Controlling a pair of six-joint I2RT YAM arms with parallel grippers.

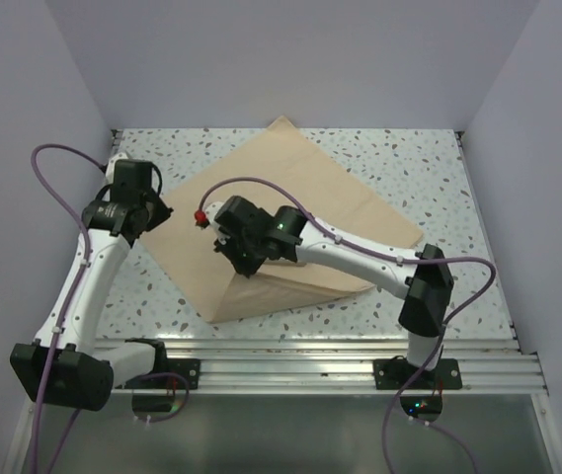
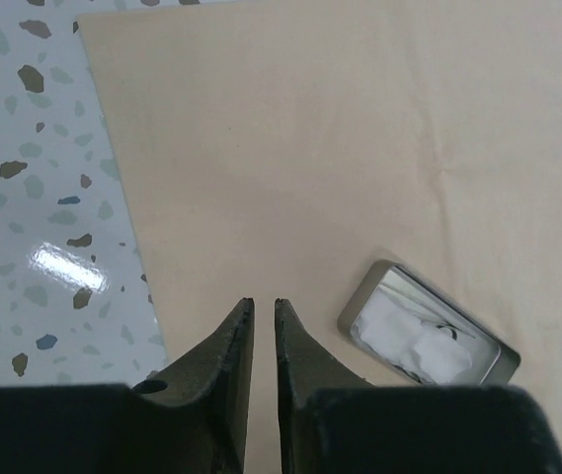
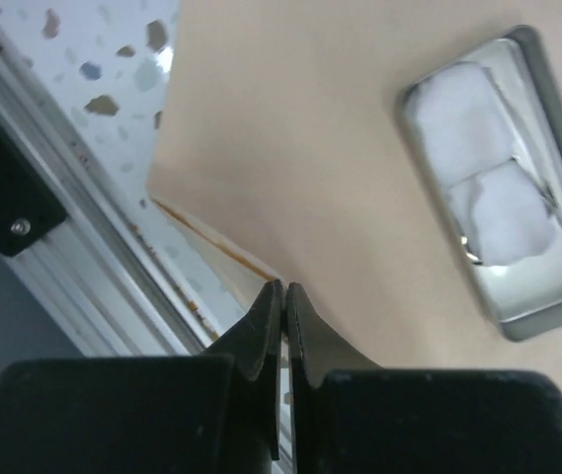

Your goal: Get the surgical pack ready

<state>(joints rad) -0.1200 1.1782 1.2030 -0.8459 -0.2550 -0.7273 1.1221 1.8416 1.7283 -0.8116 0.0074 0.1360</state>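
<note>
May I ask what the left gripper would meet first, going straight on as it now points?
Probably the plain tan-beige cloth wrap, straight ahead of the left gripper; the small silver rectangular metal tray sits off to the right.

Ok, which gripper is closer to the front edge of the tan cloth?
Right. The right gripper is shut on the cloth wrap at that front edge, by the rail. The left gripper hovers, slightly open, over the cloth's left side.
</note>
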